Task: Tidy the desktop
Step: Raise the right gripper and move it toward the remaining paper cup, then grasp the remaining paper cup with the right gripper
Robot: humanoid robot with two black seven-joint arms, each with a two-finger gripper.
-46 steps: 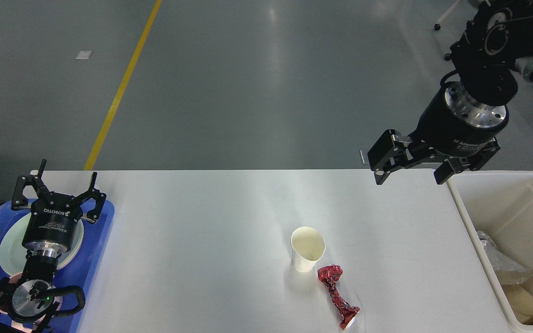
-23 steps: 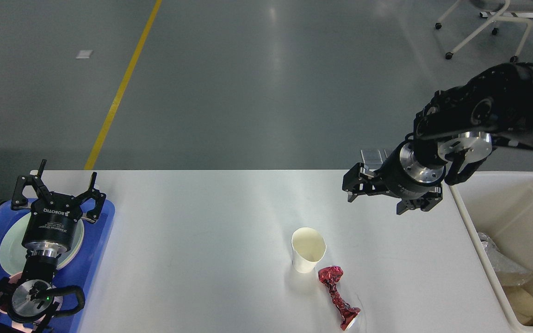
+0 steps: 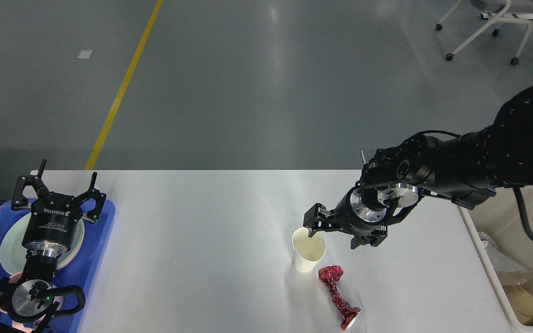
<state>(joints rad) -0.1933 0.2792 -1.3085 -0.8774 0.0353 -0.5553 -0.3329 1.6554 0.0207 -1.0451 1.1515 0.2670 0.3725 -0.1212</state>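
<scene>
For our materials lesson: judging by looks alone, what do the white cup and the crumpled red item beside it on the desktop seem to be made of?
White cup: probably paper, with a matte cream surface, a thin wall and a slightly squashed rim.
Crumpled red item: likely metallised foil or a foil wrapper, with glossy, sharp creases that catch the light; which of the two is unclear.
Desktop: smooth matte white, perhaps laminate.

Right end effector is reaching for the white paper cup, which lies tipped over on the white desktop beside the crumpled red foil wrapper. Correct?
Not quite. The head view shows the white paper cup standing upright, mouth up, on the white desktop beside the crumpled red foil wrapper; the right end effector is at its rim.
</scene>
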